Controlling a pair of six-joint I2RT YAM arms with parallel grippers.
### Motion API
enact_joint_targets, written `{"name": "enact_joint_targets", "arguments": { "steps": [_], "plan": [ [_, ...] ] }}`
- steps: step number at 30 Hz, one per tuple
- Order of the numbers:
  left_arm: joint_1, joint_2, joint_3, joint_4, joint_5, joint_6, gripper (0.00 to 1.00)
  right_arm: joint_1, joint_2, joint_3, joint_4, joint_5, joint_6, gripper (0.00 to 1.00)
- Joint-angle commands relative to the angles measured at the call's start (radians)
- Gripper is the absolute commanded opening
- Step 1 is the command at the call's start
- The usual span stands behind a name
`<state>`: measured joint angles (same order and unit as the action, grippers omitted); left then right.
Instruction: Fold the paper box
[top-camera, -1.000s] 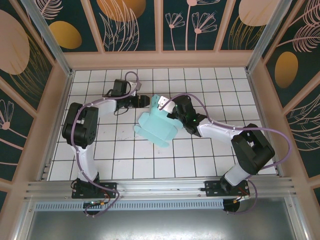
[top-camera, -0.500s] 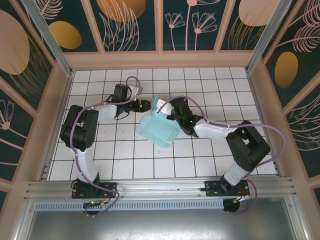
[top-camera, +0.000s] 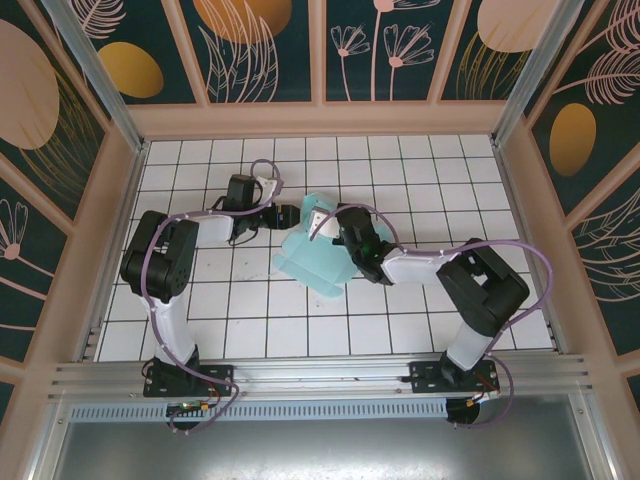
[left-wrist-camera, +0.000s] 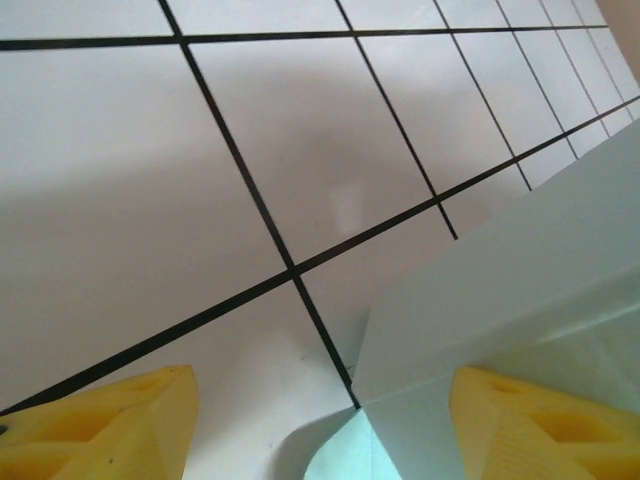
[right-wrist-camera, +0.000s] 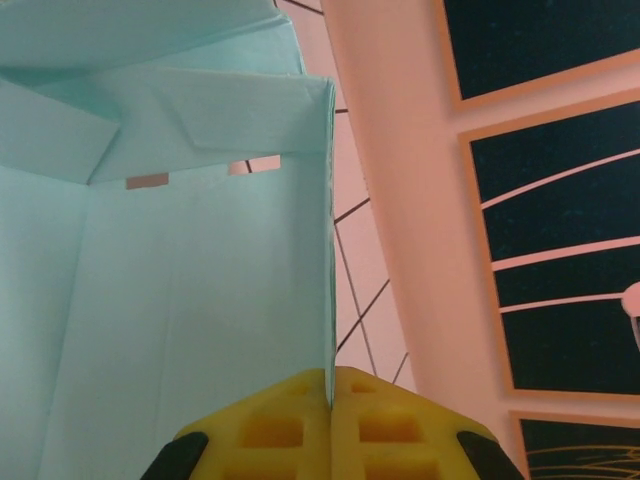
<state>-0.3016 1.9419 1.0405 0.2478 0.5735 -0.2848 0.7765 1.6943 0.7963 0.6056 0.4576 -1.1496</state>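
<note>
**Box half raised, closing folds yet to be made**

The paper box sits at the centre of the tiled table. It is no longer a flat sheet, but it is not a finished box either. Seen from above, it is a pale teal shell with walls lifted and its outline loose and uneven.

The right gripper meets the box at its 1 o'clock edge. In the right wrist view its yellow pads are pressed together on the thin edge of one upright wall, pinching it. Beyond that wall, folded tabs meet at an inner corner, so at least one corner looks formed.

The left gripper hangs at the box's 10 o'clock side. Its yellow fingers are spread wide and hold nothing. A corner of card reaches in between them, close against the 3 o'clock finger, and I cannot tell whether it touches.

In my judgement the job is about halfway. The 10 o'clock side probably needs its flap raised and tucked before the walls will hold by themselves.
</note>
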Motion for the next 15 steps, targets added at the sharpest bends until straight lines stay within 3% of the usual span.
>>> {"name": "enact_joint_targets", "arguments": {
  "steps": [1, 7, 15],
  "plan": [
    [-0.006, 0.0, -0.008, 0.044, -0.007, -0.002, 0.67, 0.016, 0.032, -0.03, 0.156, 0.062, -0.107, 0.0],
    [-0.006, 0.006, -0.011, 0.063, 0.024, 0.002, 0.68, 0.027, 0.069, -0.069, 0.321, 0.101, -0.22, 0.0],
    [-0.006, 0.007, -0.022, 0.087, 0.041, 0.006, 0.67, 0.04, 0.114, -0.08, 0.381, 0.108, -0.259, 0.0]
  ]
}}
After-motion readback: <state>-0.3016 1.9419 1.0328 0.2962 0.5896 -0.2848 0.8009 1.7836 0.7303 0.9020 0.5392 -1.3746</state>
